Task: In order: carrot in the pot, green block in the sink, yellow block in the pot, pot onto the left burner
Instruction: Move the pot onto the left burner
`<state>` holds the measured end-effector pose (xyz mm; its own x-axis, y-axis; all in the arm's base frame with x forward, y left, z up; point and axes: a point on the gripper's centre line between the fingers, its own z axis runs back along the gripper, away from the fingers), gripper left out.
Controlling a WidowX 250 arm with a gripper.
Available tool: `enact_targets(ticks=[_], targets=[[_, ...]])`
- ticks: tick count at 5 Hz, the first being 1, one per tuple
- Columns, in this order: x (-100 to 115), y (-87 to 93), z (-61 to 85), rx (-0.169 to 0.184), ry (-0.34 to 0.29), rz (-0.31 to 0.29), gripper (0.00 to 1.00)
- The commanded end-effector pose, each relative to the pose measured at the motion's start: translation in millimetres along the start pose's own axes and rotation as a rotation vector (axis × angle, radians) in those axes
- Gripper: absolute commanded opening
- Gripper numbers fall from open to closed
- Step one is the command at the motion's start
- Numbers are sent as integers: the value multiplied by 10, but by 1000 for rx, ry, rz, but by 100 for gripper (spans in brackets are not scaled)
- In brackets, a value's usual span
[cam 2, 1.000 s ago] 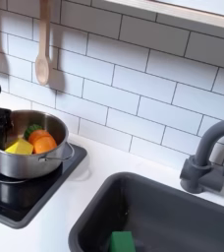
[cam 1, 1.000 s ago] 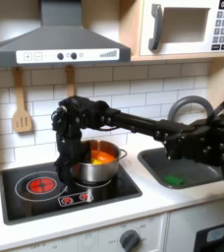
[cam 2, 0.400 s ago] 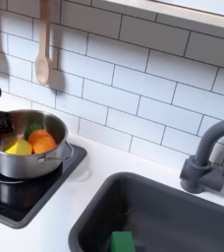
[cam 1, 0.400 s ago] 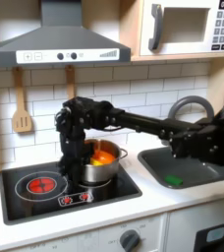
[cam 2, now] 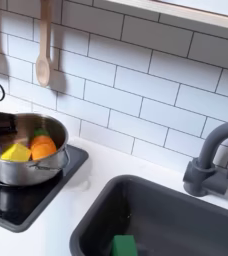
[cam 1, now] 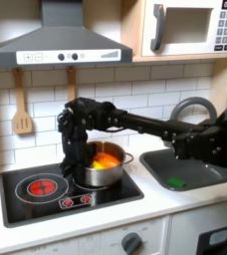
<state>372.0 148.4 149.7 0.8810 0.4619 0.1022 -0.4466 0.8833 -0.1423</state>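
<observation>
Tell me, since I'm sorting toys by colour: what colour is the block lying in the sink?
Green. The block shows best in the second exterior view, low in the sink.

The arm (cam 1: pixel 145 125) is matte black throughout, built of slim straight links joined by chunky, boxy joint housings. Its claw (cam 1: pixel 74 164) is likewise black. No markings can be made out, but a black cable loops out from the arm.

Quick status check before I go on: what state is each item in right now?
pot: upright on the stove, right burner
carrot: inside the pot
yellow block: inside the pot
green block: in the sink
left burner: bare
hand: at the pot's left rim, grip unclear
</observation>
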Motion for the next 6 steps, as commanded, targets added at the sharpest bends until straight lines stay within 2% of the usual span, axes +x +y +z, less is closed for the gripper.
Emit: enact_targets(ticks=[1, 2, 3, 4, 5, 6], targets=[[12, -17, 39, -1, -6, 5, 0], [-12, 8, 75, 12, -5, 4, 0], [3, 10, 199, 75, -2, -35, 0], [52, 54, 309, 78, -23, -25, 0], [119, 77, 329, 48, -27, -19, 0], [163, 169, 438, 53, -51, -2, 0]])
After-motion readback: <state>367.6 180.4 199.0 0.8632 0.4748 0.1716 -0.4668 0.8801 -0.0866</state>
